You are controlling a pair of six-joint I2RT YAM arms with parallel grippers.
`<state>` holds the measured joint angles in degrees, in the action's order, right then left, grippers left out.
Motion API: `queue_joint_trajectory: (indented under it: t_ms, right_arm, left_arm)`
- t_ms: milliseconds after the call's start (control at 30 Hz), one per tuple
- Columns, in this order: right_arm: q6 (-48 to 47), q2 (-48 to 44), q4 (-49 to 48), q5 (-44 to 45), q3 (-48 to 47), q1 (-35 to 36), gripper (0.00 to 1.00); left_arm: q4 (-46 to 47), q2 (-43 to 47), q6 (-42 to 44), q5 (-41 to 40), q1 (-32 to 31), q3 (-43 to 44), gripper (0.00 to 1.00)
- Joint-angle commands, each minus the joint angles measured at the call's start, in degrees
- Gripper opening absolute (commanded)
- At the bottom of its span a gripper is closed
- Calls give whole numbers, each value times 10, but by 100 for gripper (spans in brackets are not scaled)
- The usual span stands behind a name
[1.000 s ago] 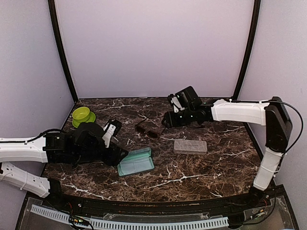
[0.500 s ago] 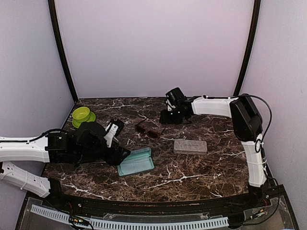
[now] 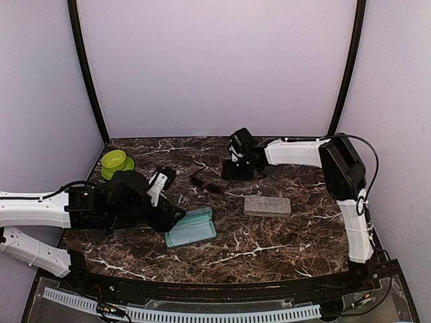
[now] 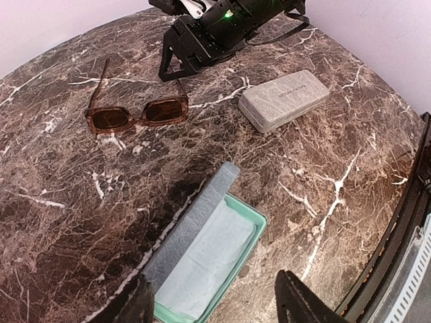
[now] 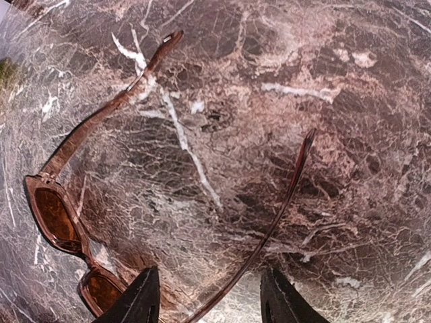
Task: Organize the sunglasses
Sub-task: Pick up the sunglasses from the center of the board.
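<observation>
The sunglasses [image 3: 205,183], a thin-framed pair with reddish-brown lenses, lie unfolded on the marble table, lenses toward the left arm [image 4: 138,116]. My right gripper [image 3: 229,172] is low over the far side of them, at the temple arms. In the right wrist view it [image 5: 212,301] is open, and one thin temple arm [image 5: 273,225] runs between the two fingers without touching either. The front frame [image 5: 57,217] lies left of the fingers. My left gripper [image 4: 215,304] stands open above an open teal case [image 4: 209,259] and holds nothing.
The open teal case [image 3: 192,227] has a light-blue cloth [image 4: 212,256] in it and its lid laid back. A closed grey case [image 3: 267,205] lies right of centre. A green bowl [image 3: 114,161] sits at the far left. Purple walls and black posts enclose the table.
My right gripper has swung left and down to the sunglasses' temple arms, and its jaws have narrowed slightly. The left arm has barely moved.
</observation>
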<state>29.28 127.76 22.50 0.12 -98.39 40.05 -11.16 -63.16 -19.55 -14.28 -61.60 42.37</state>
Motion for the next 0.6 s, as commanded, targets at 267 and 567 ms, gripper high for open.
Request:
queue_joint_trajectory:
  t_ms: [267, 567]
  right_arm:
    - [8, 12, -11, 22, 25, 10, 52]
    - [24, 32, -11, 8, 11, 14, 51]
  left_arm:
    - [16, -4, 4, 4, 3, -11, 64]
    - [21, -10, 15, -41, 3, -6, 64]
